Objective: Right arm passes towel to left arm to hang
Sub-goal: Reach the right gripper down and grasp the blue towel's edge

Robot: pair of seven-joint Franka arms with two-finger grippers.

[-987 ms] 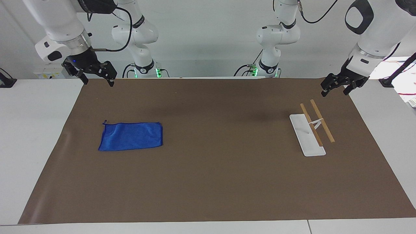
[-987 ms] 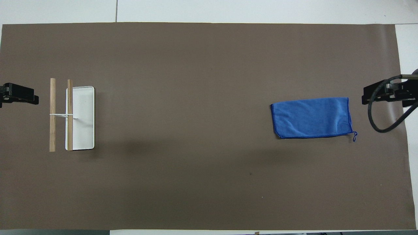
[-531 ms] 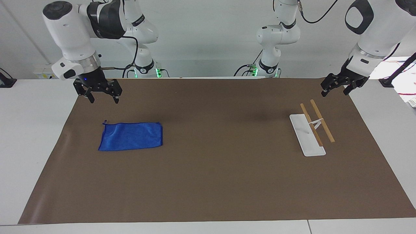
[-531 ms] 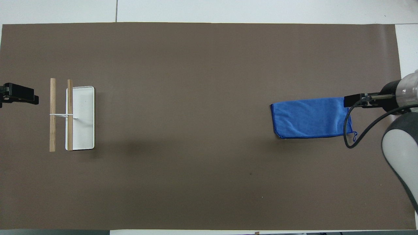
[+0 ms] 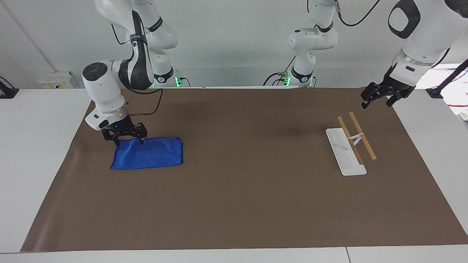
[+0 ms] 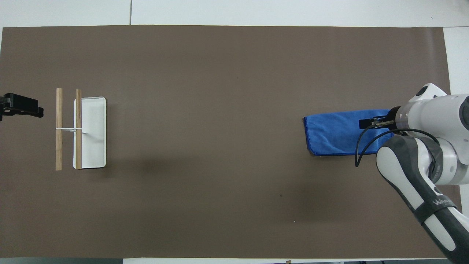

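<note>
I have brought the right hand (image 5: 129,141) down from above the desk's (image 5: 36,146) edge until it is above the blue towel's (image 5: 153,155) right-hand part, fingers spread, gripping nothing. The towel lies flat at the right arm's end. The left hand (image 5: 376,100) waits, fingers apart, over the desk near the wooden-bar rack (image 5: 353,144). I judge pickup is next.
</note>
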